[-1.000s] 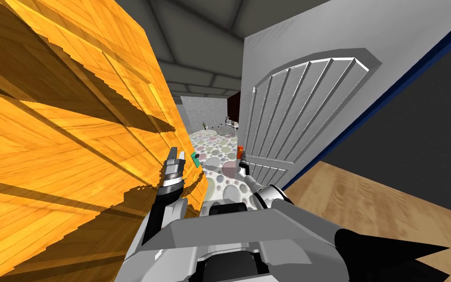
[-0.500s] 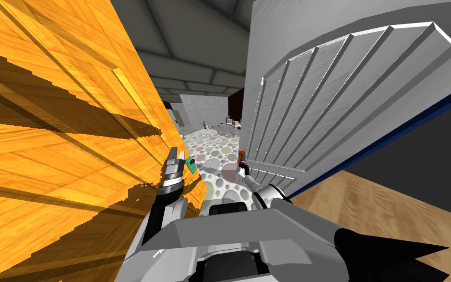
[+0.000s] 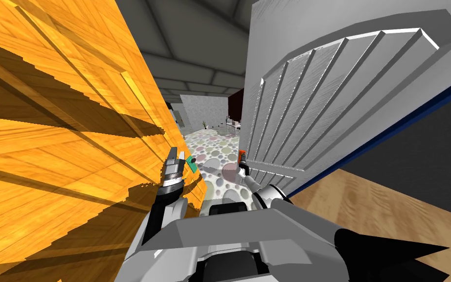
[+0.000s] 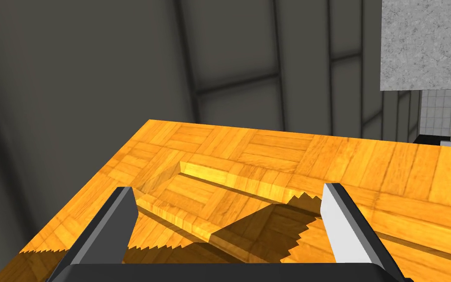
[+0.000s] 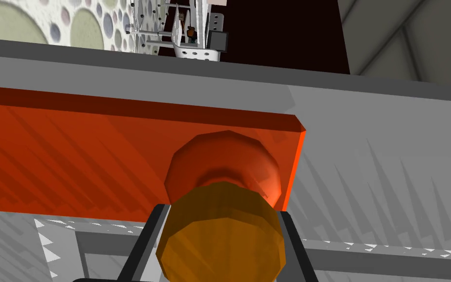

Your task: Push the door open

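While my right gripper (image 5: 222,215) pinches the orange knob (image 5: 219,245) of the grey door (image 3: 317,98) on my right, I have rolled closer, so it looks bigger. It is partly open; more pushing is needed. My left gripper (image 4: 229,191) has its fingers spread beside the wooden door (image 3: 48,147).

The knob (image 5: 222,235), cut by the picture's edge, covers part of the jaws of the right gripper (image 5: 222,213). Things on the far bench (image 3: 233,126) are too small to tell.

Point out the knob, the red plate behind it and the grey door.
knob (image 5: 222,235), right wrist view, its rounded end
red plate (image 5: 97,161), right wrist view, its flat face
grey door (image 3: 317,98), head view, its ribbed panel
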Tool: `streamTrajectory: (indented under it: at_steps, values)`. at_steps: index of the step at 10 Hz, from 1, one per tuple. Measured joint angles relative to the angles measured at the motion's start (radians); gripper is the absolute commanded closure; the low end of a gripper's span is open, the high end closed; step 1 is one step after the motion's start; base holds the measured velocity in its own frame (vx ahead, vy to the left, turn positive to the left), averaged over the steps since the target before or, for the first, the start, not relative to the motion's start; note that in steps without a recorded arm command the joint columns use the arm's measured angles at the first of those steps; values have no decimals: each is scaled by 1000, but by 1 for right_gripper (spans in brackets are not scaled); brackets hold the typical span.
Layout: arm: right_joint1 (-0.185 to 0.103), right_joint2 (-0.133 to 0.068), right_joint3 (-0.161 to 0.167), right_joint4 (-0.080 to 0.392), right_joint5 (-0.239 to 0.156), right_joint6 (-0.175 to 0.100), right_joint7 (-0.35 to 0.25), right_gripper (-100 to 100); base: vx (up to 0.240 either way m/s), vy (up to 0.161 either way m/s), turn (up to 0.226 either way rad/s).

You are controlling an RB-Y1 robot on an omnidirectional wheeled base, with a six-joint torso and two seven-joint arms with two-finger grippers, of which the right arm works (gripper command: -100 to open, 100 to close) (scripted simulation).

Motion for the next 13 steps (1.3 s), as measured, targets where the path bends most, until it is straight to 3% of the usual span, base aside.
streamTrajectory:
  at_steps: [1, 2, 3, 4, 5, 6, 7, 9, 10, 13]
  values:
    - [1, 0, 0, 0, 0, 0, 0, 100, 93, 0, 28]
    - [30, 0, -9, -47, -18, 14, 33, 100, 116, 8, -5]
    - [27, -4, -9, -38, -25, 10, 41, 100, 73, 6, -14]
    - [7, -9, -6, -6, -23, -5, 25, 100, 147, 21, 6]
    - [25, -9, -14, -37, -40, -8, 46, 100, 147, -2, -11]
    - [21, -15, -14, -31, -47, -13, 52, 100, 74, -26, -6]
    - [-2, -21, -10, 5, -44, -28, 34, 100, 144, -34, 9]
    - [10, -18, -18, -10, -74, -44, 57, 100, 213, -2, -23]
    - [-8, -17, -20, 22, -87, -63, 56, 100, 227, 2, -25]
    - [0, -1, -41, -5, -137, -99, 101, 100, 160, -24, -21]
